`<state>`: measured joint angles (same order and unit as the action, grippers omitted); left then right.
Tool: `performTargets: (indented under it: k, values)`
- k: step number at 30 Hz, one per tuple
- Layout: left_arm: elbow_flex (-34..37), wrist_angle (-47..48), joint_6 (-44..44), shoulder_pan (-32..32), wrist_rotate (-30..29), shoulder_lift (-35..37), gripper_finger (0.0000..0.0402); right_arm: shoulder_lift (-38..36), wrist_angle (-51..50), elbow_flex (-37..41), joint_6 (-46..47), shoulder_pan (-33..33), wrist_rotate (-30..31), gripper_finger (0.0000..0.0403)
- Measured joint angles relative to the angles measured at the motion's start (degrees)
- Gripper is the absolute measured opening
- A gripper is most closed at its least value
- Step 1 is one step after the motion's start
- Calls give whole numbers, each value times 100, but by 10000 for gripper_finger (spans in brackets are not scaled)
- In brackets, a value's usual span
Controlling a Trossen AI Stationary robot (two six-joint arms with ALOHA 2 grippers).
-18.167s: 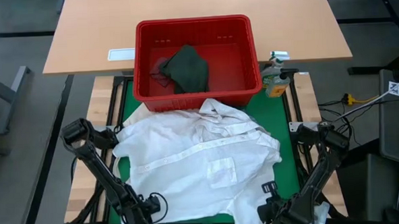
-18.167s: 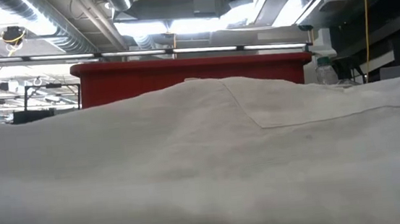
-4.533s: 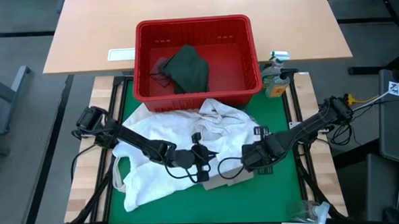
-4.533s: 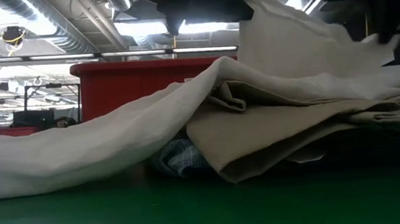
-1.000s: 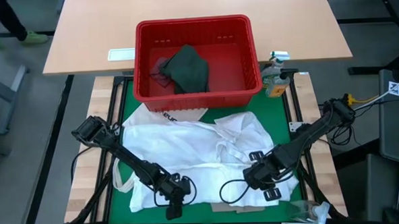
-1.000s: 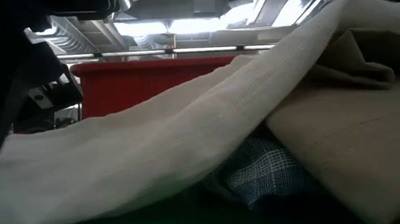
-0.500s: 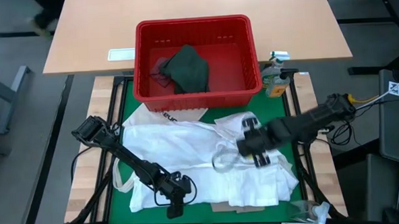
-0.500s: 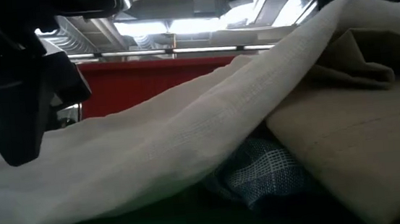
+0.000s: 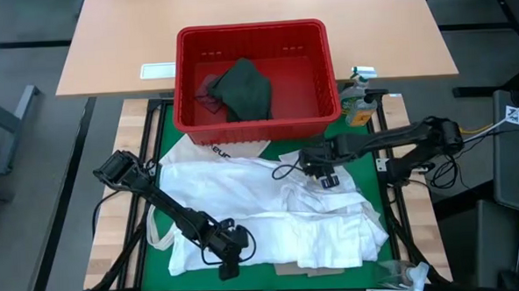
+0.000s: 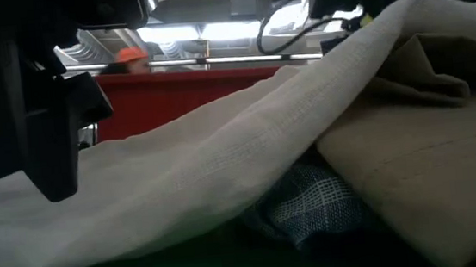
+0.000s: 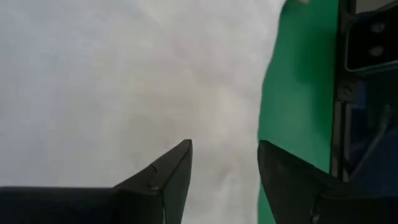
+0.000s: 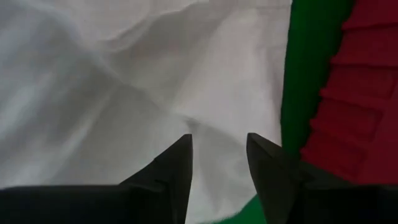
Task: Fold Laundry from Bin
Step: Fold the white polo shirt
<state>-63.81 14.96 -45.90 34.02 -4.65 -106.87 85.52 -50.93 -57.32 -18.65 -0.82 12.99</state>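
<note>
The white shirt (image 10: 223,165) hides most of the checked cloth (image 10: 313,200) beneath it.

the large white shirt (image 9: 271,219) was soft woven cloth, matt and creased, its weave showing coarse in the low view. under it lay a tan shirt (image 10: 431,168) of smoother matt cloth and a blue-striped cloth (image 10: 313,200) with a fine check. the bin (image 9: 257,119) was glossy red plastic with ribbed walls, holding a dull dark green-grey top (image 9: 244,89). the mat (image 9: 365,150) looked like matt green felt. the far table (image 9: 115,46) was smooth pale wood. the fingers (image 11: 168,177) were matt black plastic.
</note>
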Motion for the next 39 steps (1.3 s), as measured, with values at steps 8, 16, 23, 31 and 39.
performTargets:
  k: [8, 16, 23, 31, 39]
  values:
    - [0, 2, 156, -15, -128, 0, 177, 56, 1003, 565, -505, -530, 3, 154]
    - [0, 2, 154, -15, -128, 0, 177, 370, 1121, 610, -927, -801, 0, 154]
    - [0, 0, 154, -15, -131, 0, 177, 747, 1223, 610, -1156, -824, 106, 154]
    - [0, -1, 154, -15, -190, 0, 176, 843, 1575, 610, -1156, -821, 140, 113]
    - [0, -33, 290, -61, -190, 0, 176, 843, 1549, 610, -1127, -821, 178, 8]
